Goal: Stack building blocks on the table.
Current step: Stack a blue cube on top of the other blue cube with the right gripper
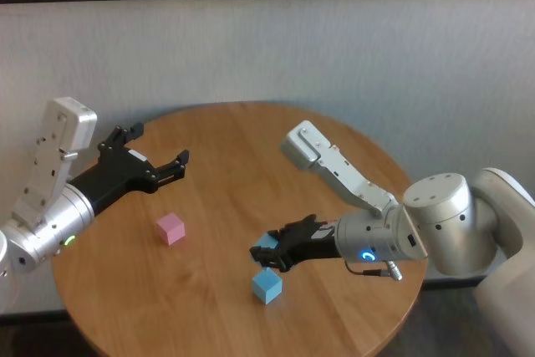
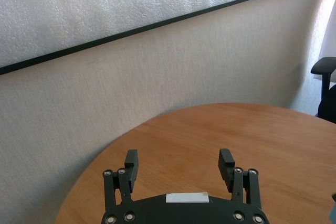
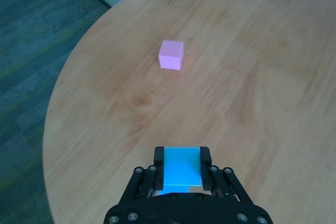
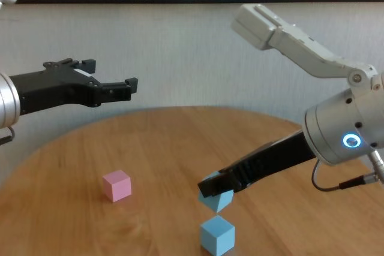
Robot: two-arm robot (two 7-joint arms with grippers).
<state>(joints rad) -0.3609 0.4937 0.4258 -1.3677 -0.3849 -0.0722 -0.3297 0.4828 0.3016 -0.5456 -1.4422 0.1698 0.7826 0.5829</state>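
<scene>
Three blocks show: your right gripper (image 4: 210, 189) is clamped on one blue cube (image 3: 182, 167), held in the air just above the second blue cube (image 4: 216, 235) near the table's (image 1: 234, 131) near edge. Next, I judge, you centre and lower it. The pink cube (image 1: 170, 228) waits toward the left edge. Your left gripper (image 2: 179, 167) hovers, fingers apart. Alignment between the blue cubes is hard to judge.

Head cam: high, angled down, takes in whole round counter (image 1: 234, 206) w/ both arms. Chest cam: low, near-level across counter toward wall, close to forearms. L wrist cam: looks past own fingers (image 2: 130, 163) over far counter edge to wall. R wrist cam: looks steeply down on counter. Head, chest & R wrist views share pink block (image 1: 170, 228).
</scene>
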